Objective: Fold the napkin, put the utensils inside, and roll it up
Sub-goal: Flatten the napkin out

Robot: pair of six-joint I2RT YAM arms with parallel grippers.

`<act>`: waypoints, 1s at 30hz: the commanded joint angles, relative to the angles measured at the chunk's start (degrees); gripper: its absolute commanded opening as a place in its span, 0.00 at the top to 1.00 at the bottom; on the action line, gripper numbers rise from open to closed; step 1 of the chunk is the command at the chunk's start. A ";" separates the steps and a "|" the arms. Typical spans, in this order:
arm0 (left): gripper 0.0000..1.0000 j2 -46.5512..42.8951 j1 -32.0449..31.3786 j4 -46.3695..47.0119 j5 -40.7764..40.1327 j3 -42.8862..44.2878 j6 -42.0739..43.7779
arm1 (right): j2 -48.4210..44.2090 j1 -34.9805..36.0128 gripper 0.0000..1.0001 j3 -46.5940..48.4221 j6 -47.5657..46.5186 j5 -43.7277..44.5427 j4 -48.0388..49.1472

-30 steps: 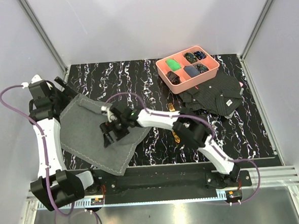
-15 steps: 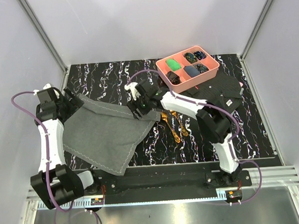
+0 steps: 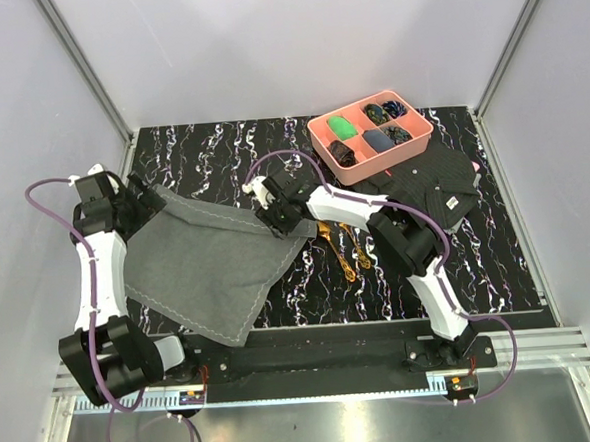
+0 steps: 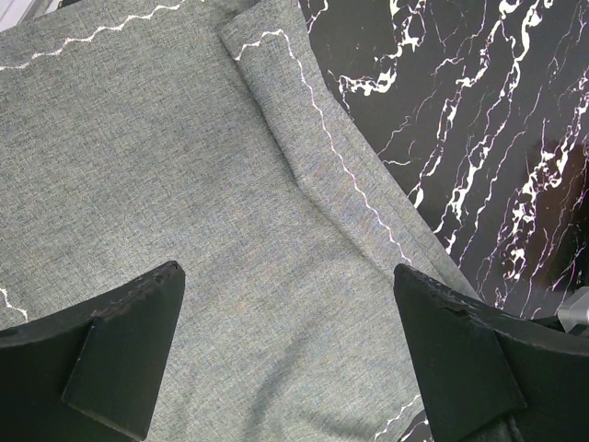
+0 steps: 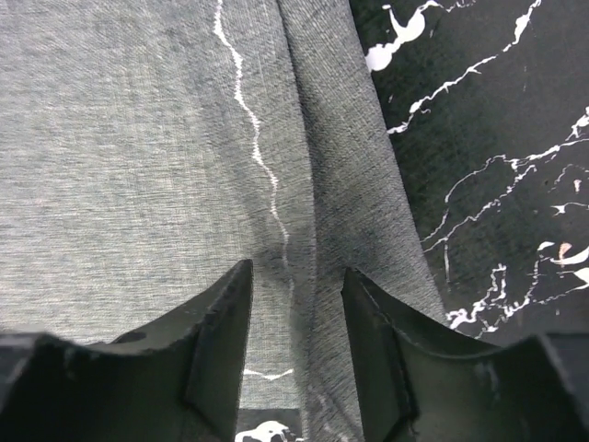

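The grey napkin (image 3: 207,261) lies spread on the left half of the black marbled table. My left gripper (image 3: 139,205) hovers over the napkin's far left corner, open wide, with a folded-over stitched edge under its jaws (image 4: 287,272). My right gripper (image 3: 275,220) sits at the napkin's far right corner. In the right wrist view its jaws (image 5: 296,269) stand narrowed astride a raised fold of the stitched edge (image 5: 138,138), with a gap still showing on either side. The gold utensils (image 3: 342,250) lie on the table just right of the napkin.
A pink tray (image 3: 391,160) with small dark and green items stands at the back right. A black patterned cloth with a white tag (image 3: 434,192) lies in front of it. Grey walls close in the table on three sides.
My right arm has swung from the napkin's middle to its far right corner and its jaws have narrowed. The napkin still lies in about the same place. The left gripper shifted slightly and stayed open.
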 commanded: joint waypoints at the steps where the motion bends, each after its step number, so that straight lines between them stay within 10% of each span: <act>1: 0.01 -0.24 0.07 2.54 -0.23 -0.92 1.07 | 1.47 0.28 0.64 2.61 -1.20 2.53 0.23; 5: 0.01 -0.76 -0.02 3.06 0.47 -2.33 -0.07 | 2.00 -0.69 1.00 4.45 0.02 1.30 0.23; 19: 0.01 -0.42 -13.63 18.18 -3.12 -23.33 -17.56 | 7.17 -13.87 1.00 16.22 13.73 -19.78 0.05; 30: 0.01 0.82 -14.79 19.32 -3.74 -28.96 -18.18 | 14.48 -19.94 0.98 24.49 21.12 -17.70 -2.57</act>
